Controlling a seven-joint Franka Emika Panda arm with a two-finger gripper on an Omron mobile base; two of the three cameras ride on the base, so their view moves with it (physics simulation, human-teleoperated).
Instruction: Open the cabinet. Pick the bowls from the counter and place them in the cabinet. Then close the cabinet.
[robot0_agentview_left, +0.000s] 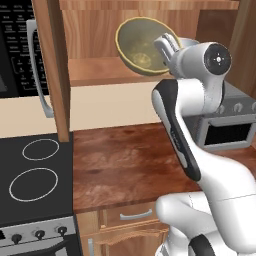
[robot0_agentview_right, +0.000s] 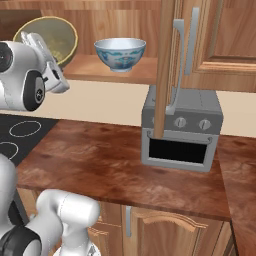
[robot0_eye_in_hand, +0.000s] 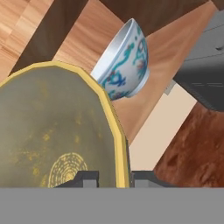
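The cabinet (robot0_agentview_left: 100, 72) stands open, its doors swung out edge-on (robot0_agentview_right: 165, 65). My gripper (robot0_eye_in_hand: 118, 177) is shut on the rim of the olive-yellow bowl (robot0_eye_in_hand: 52, 131), one fingertip inside and one outside. That bowl (robot0_agentview_left: 142, 45) is tilted on its side at the left part of the cabinet shelf, with the gripper (robot0_agentview_left: 167, 47) at its right edge. To its right on the same shelf the white and blue bowl (robot0_agentview_right: 120, 54) stands upright, apart from the held bowl (robot0_agentview_right: 52, 37) and the gripper (robot0_agentview_right: 40, 47). Below lies the reddish-brown counter (robot0_agentview_left: 125, 165).
A grey toaster oven (robot0_agentview_right: 180, 135) sits on the counter to the right, just under the open right door. The black stovetop (robot0_agentview_left: 35, 175) is on the left, with a microwave (robot0_agentview_left: 15, 45) above it. Low drawers (robot0_agentview_left: 135, 215) run under the counter's front edge.
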